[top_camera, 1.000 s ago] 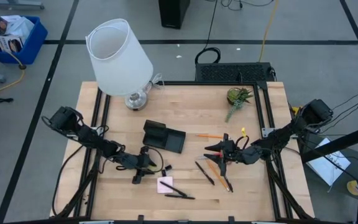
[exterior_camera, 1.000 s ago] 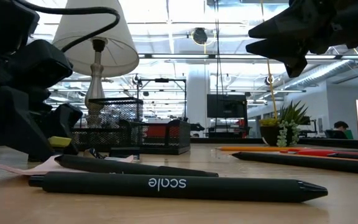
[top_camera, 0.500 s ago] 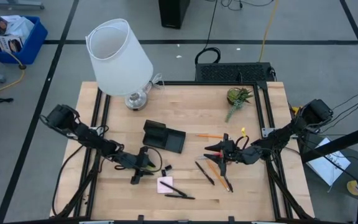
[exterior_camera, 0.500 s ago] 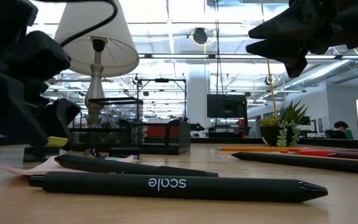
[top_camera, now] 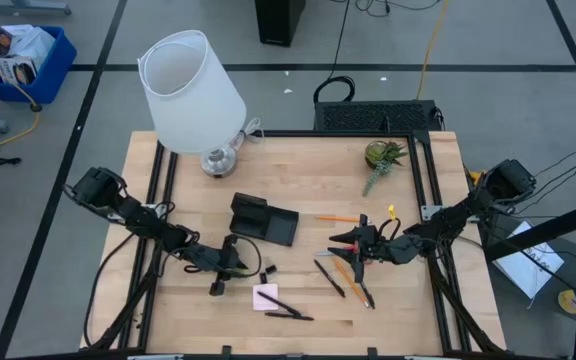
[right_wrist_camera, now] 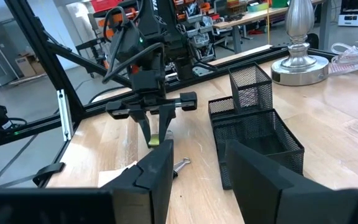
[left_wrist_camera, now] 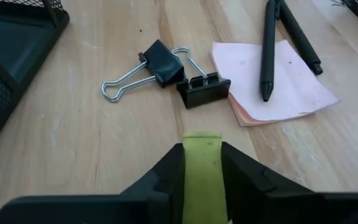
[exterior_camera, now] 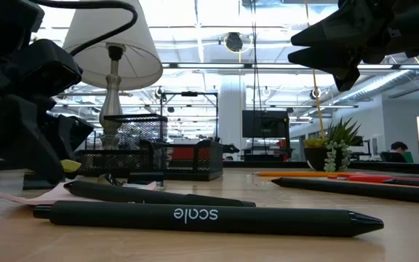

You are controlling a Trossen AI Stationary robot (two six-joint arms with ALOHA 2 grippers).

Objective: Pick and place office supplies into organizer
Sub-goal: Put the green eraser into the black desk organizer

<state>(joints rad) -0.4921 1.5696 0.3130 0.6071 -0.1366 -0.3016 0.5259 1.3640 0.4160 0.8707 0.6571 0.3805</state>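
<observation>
My left gripper (left_wrist_camera: 202, 163) is low over the near-left table, shut on a small yellow-green piece (left_wrist_camera: 202, 168). The right wrist view shows the same piece (right_wrist_camera: 155, 142) at its tips. Ahead of it lie two black binder clips (left_wrist_camera: 160, 62) (left_wrist_camera: 204, 90) and a pink sticky-note pad (left_wrist_camera: 278, 81) with two black pens (top_camera: 286, 310) across it. The black mesh organizer (top_camera: 263, 220) stands just beyond. My right gripper (top_camera: 343, 240) hovers open over pens (top_camera: 328, 277) and orange pencils (top_camera: 353, 280), touching nothing. My left gripper pinches the yellow-green piece by its two long sides (left_wrist_camera: 188, 171) between its two fingers. The fingers slant down from the table's left and lie along the piece. Its end sticks out past the fingertips, right at the table top; whether it rests there I cannot tell.
A white lamp (top_camera: 190, 90) stands at the far left and a green plant sprig (top_camera: 383, 160) at the far right. Another orange pencil (top_camera: 336, 218) lies right of the organizer.
My left arm has shifted slightly above the yellow-green piece, which stays where it was.
</observation>
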